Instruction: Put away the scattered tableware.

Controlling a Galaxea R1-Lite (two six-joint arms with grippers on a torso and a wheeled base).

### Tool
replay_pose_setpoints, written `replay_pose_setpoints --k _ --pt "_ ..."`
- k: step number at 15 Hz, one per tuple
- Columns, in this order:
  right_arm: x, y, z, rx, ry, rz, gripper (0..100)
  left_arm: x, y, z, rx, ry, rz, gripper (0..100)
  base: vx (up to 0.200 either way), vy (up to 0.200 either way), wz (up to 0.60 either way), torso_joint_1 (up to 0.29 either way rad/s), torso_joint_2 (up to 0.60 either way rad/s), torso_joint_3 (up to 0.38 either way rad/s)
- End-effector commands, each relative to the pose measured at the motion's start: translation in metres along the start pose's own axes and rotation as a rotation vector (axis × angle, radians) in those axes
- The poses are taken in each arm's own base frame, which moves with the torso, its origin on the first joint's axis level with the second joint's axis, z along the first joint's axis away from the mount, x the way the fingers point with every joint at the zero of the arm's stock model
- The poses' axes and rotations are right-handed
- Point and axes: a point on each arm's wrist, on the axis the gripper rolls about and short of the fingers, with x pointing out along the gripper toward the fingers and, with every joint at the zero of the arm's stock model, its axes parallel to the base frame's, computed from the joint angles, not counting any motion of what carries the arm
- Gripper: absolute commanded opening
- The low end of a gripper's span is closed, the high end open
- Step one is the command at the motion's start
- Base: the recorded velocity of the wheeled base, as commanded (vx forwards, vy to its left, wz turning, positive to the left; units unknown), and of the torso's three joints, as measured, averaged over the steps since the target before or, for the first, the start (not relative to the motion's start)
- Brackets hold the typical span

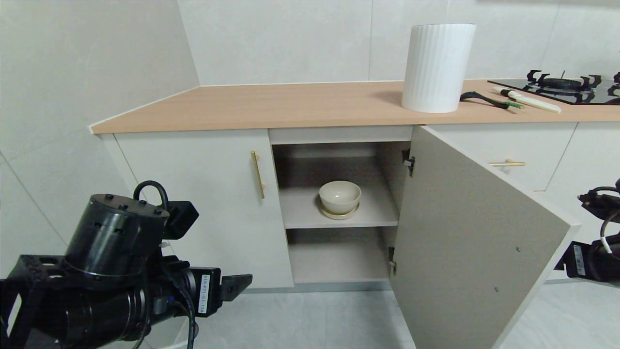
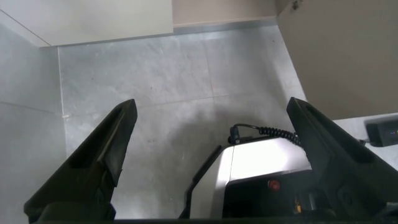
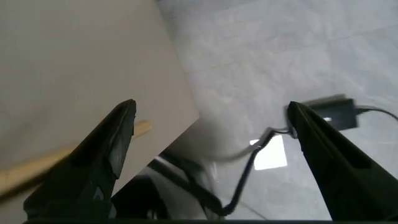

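A cream bowl (image 1: pixel 339 195) sits on a small plate (image 1: pixel 339 214) on the middle shelf (image 1: pixel 300 213) of the open cabinet. On the counter lie a black-handled utensil (image 1: pixel 484 99) and a cream-handled utensil with green marks (image 1: pixel 530 101). My left gripper (image 1: pixel 236 285) hangs low at the left, in front of the shut cabinet door, far from the bowl. It is open over the floor, with nothing between its fingers (image 2: pixel 106 155). My right gripper (image 3: pixel 211 124) is open and holds nothing, beside a pale cabinet panel (image 3: pixel 74 68) with a gold handle (image 3: pixel 37 168).
The cabinet door (image 1: pixel 465 232) swings wide open toward me on the right. A tall white ribbed container (image 1: pixel 437 68) stands on the wooden counter (image 1: pixel 271 104). A black gas hob (image 1: pixel 562 87) is at the far right. Grey floor tiles (image 2: pixel 155 81) lie below both grippers.
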Motion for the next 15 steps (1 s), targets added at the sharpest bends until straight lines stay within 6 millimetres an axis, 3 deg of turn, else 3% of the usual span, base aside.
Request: replay_pose_setpoints --k 1,7,12,15 --pt "0.004 0.011 -0.005 -0.021 0.021 0.031 100 0.0 0.0 0.0 0.0 -0.001 0.0 100 0.0 0.0 0.0 0.0 0.0 0.0" --pt "0.006 0.058 -0.031 -0.079 0.057 0.173 100 -0.002 0.0 0.0 -0.002 -0.007 -0.003 100 0.0 0.0 0.0 0.0 0.0 0.0" --pt "0.03 0.094 -0.053 -0.084 0.025 0.292 100 -0.004 -0.001 0.0 0.001 -0.013 -0.01 100 0.0 0.0 0.0 0.0 0.0 0.0" --pt "0.039 0.105 -0.058 -0.076 0.015 0.328 100 -0.004 -0.001 0.001 0.0 -0.014 -0.01 100 0.0 0.0 0.0 0.0 0.0 0.0"
